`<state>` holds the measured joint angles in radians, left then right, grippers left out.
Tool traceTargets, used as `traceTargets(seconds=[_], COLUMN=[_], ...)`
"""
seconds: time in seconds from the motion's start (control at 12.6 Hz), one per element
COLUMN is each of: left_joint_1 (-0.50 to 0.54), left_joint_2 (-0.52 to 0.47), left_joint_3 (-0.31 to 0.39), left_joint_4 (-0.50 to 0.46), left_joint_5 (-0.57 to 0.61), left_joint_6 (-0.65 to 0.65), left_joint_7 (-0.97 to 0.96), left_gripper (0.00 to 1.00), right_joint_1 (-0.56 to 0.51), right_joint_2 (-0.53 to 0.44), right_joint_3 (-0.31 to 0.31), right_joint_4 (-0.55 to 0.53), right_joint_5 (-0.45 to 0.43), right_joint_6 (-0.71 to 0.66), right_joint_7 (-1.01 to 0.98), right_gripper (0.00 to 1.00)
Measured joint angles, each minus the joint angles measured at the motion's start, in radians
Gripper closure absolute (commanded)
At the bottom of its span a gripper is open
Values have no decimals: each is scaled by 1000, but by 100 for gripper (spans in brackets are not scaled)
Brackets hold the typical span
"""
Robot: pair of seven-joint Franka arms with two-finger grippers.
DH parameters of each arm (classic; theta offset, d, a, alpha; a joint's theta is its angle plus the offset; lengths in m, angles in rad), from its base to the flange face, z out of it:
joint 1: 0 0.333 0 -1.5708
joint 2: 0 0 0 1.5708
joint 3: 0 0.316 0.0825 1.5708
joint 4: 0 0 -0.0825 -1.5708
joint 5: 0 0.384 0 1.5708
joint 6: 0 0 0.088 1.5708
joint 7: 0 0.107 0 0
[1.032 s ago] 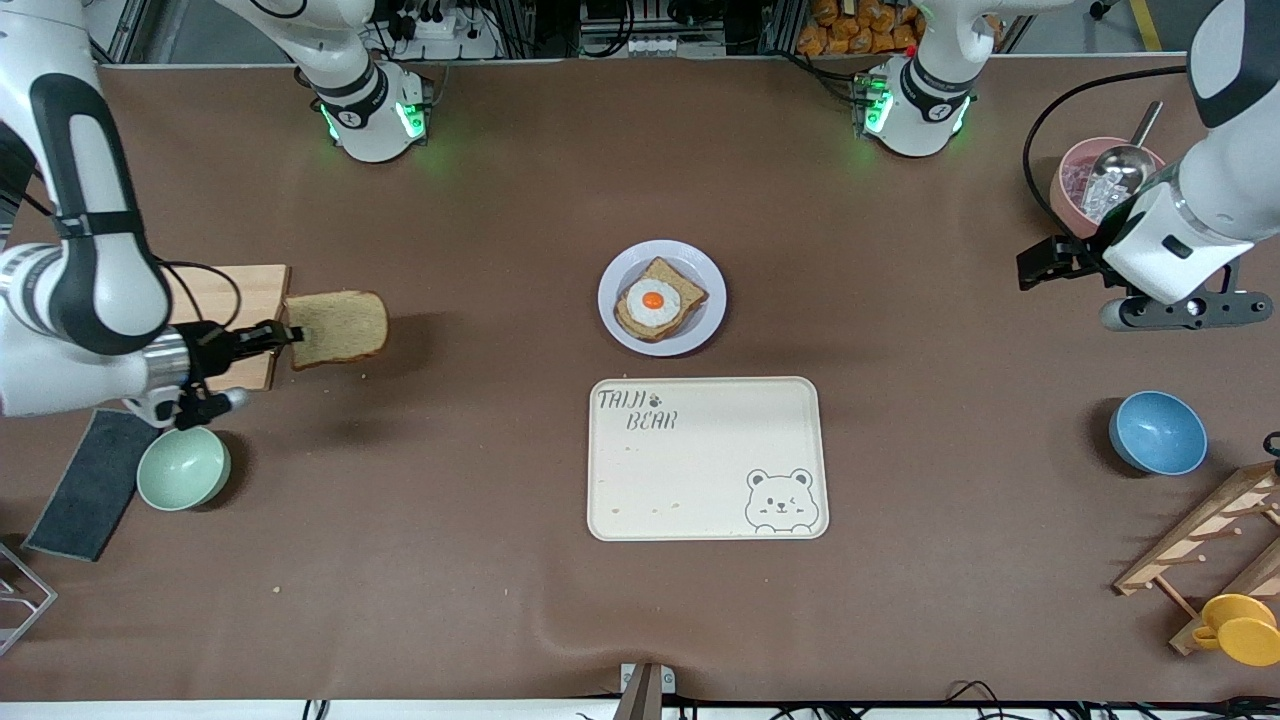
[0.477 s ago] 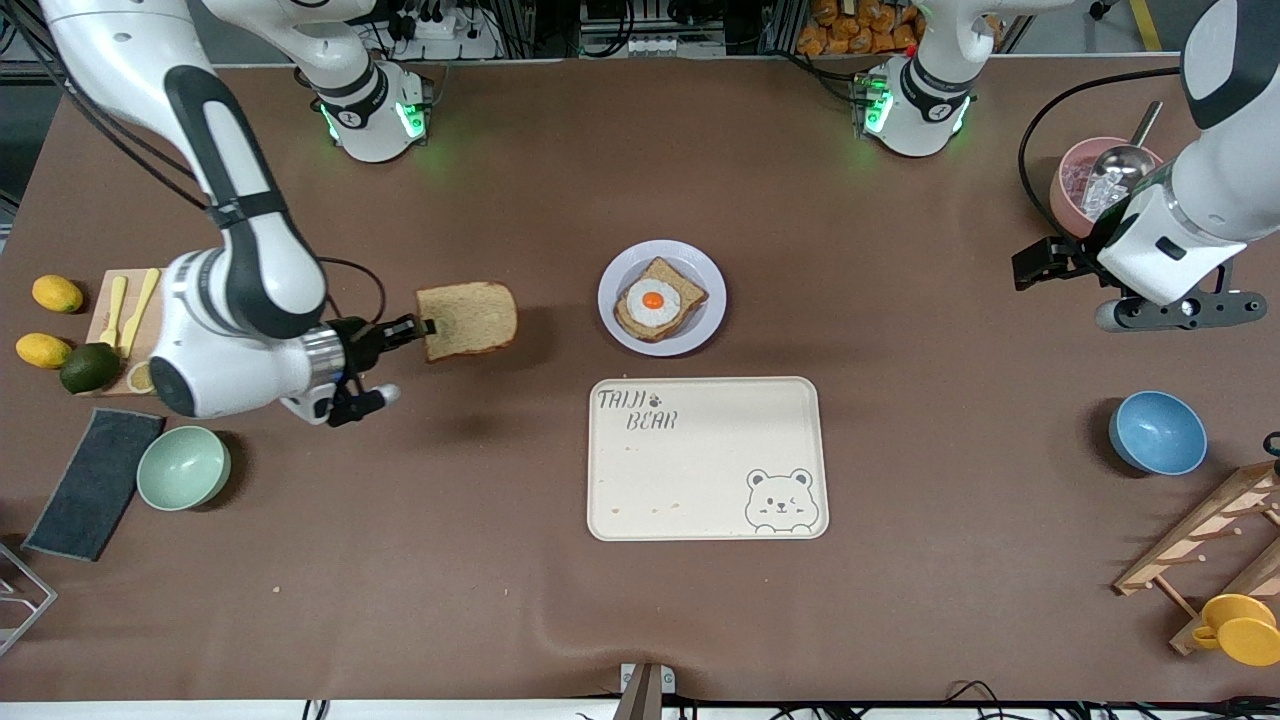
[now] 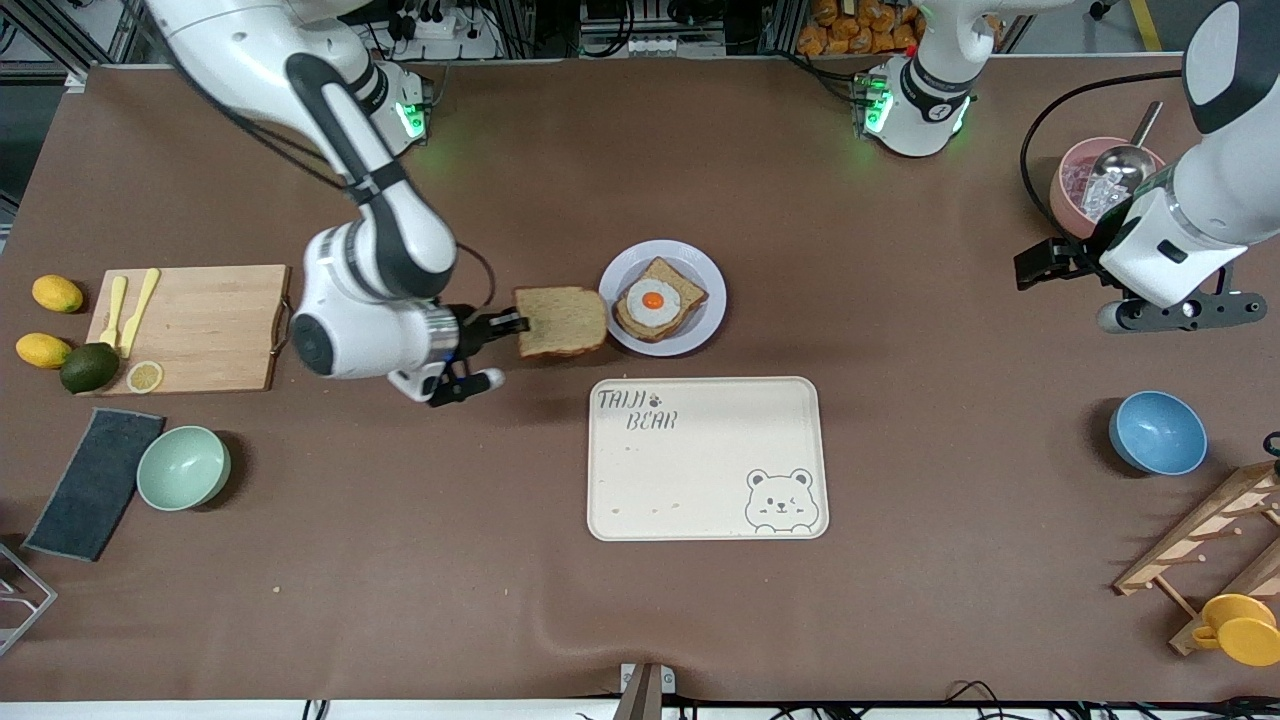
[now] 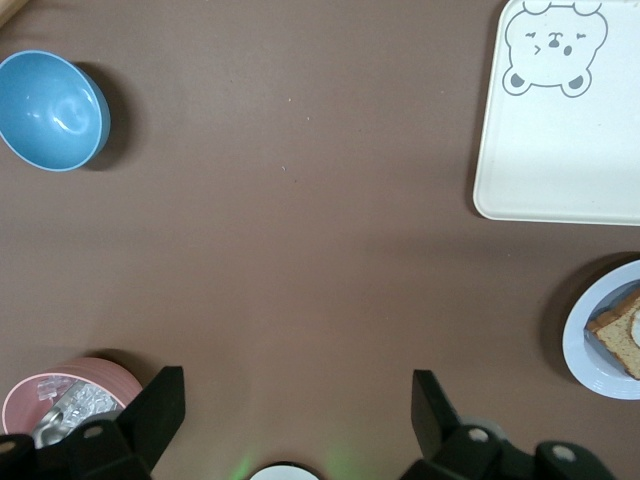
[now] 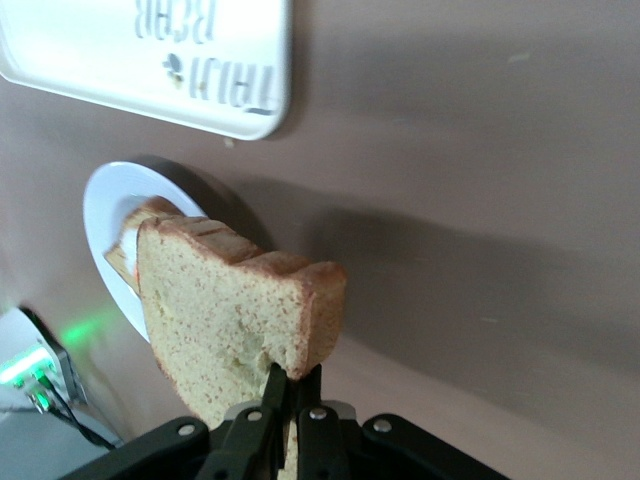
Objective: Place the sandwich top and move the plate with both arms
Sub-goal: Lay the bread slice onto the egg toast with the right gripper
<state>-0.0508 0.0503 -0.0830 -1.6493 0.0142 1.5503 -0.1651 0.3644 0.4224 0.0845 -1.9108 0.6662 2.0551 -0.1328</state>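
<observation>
The sandwich top [image 3: 562, 321], a plain brown slice, hangs edge-gripped in my right gripper [image 3: 515, 322], which is shut on its crust. The slice is over the table beside the plate [image 3: 703, 270], its leading edge at the plate's rim toward the right arm's end. A bread slice with a fried egg [image 3: 657, 298] lies on the plate. In the right wrist view the sandwich top [image 5: 235, 310] rises from my right gripper [image 5: 295, 375] and partly covers the plate [image 5: 100, 205]. My left gripper [image 3: 1035, 262] waits open over the table near the pink bowl; the left wrist view shows my left gripper [image 4: 300, 385] holding nothing.
A cream bear tray [image 3: 700, 500] lies nearer the front camera than the plate. A cutting board [image 3: 210, 330], mint bowl [image 3: 183, 467] and dark cloth [image 3: 95, 480] sit at the right arm's end. A blue bowl [image 3: 1157, 432], pink bowl [image 3: 1075, 175] and wooden rack [image 3: 1200, 545] sit at the left arm's end.
My right arm has carried the sandwich top from over the cutting board's edge across the table to the plate's rim. The left arm has barely moved.
</observation>
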Motion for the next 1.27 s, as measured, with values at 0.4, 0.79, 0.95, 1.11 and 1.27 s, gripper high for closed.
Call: traceTargets(seconds=[0.4, 0.79, 0.95, 1.11, 1.27], left_joint_1=[0, 0, 0, 0, 0], left_joint_2=[-2, -2, -3, -3, -4], left_joint_3=[0, 0, 0, 0, 0], left_joint_4=[-6, -13, -14, -14, -15], left_joint_5=[0, 0, 0, 0, 0], left_joint_6=[-4, -5, -5, -5, -5], left_joint_7=[0, 0, 0, 0, 0], left_gripper=[0, 0, 0, 0, 0], right_joint_1=[185, 269, 278, 287, 299], right_joint_2=[0, 8, 13, 17, 18], right_joint_3=[-2, -2, -2, -2, -2], right_joint_4=[-5, -61, -68, -69, -69], right_joint_5=[63, 65, 66, 68, 70], right_joint_6=[144, 270, 294, 303, 305], right_joint_7=[114, 158, 170, 200, 257], right_gripper=[100, 100, 87, 44, 19])
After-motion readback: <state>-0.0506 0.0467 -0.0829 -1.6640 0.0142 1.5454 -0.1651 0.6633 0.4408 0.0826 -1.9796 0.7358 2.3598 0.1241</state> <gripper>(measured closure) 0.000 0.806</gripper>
